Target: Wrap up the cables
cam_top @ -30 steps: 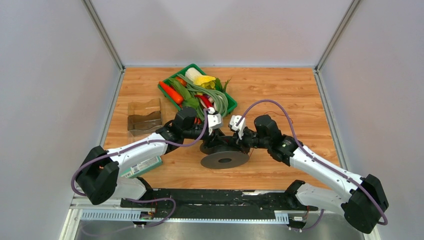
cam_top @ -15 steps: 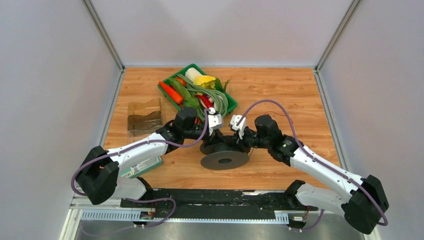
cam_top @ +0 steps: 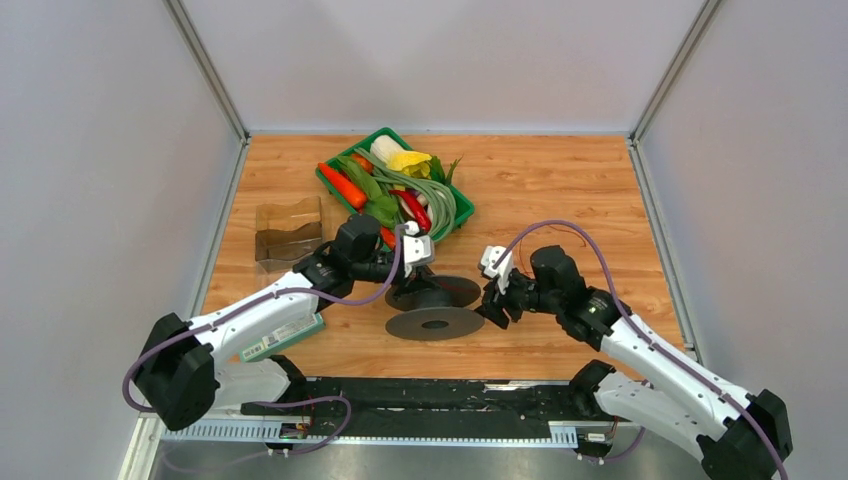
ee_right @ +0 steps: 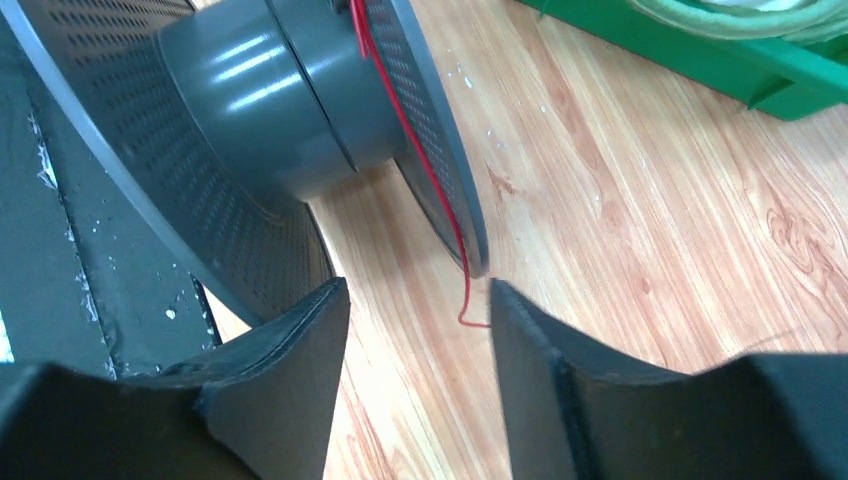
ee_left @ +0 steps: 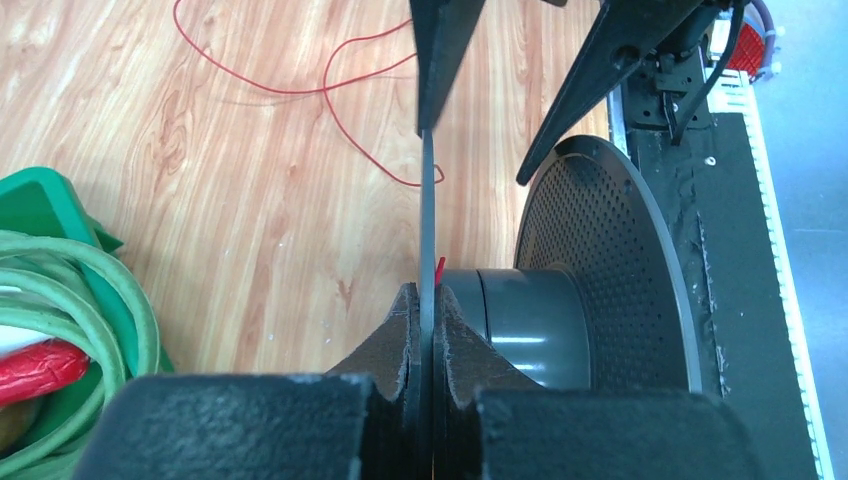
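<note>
A grey spool [cam_top: 435,322] stands on the wood, its two perforated flanges joined by a hub [ee_left: 520,320]. My left gripper [ee_left: 428,300] is shut on the thin edge of one flange [ee_left: 428,200]. The cable, a very thin red wire [ee_left: 330,95], lies in loose loops on the table beyond the spool. It runs up along that flange to the hub [ee_right: 425,170]. My right gripper [ee_right: 420,300] is open just off the flange's rim. The wire drops beside its right finger [ee_right: 540,350], and nothing is between the jaws.
A green tray [cam_top: 322,175] of vegetables and pale green strands sits behind the spool, close to my left wrist. A clear plastic holder [cam_top: 290,232] stands at the left and a green-white box [cam_top: 285,335] lies under the left arm. A black rail [cam_top: 420,400] runs along the near edge.
My left gripper has shut on the flange and carried the spool a little left. My right gripper has opened, let go and drawn back to the right.
</note>
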You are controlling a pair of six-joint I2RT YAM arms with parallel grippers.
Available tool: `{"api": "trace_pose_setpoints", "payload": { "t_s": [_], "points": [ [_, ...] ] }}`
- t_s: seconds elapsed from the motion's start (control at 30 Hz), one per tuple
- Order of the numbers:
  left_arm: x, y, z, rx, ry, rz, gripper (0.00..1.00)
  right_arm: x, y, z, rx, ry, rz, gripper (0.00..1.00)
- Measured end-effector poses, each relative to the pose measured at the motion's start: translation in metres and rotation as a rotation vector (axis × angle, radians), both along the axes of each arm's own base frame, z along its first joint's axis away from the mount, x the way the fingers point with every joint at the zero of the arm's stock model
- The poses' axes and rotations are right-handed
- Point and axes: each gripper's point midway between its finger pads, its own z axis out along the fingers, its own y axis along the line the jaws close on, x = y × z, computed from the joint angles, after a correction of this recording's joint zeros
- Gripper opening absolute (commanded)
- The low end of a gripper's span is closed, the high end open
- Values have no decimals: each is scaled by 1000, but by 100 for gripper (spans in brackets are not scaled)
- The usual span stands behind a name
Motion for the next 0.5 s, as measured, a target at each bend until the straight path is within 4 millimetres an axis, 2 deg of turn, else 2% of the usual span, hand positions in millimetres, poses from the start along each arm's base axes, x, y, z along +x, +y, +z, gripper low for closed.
{"api": "trace_pose_setpoints", "payload": {
  "t_s": [0.17, 0.3, 0.5],
  "points": [
    [-4, 5, -1, 9, -11, -28, 0, 1, -11, -7, -16, -13, -10, 63],
    [-6, 6, -1, 6, -21, -48, 0, 2, -15, -29, -53, 9, -10, 62],
    [-5, 7, 0, 4, -36, -55, 0, 8, -12, -57, -108, 60, 13, 49]
  ]
}}
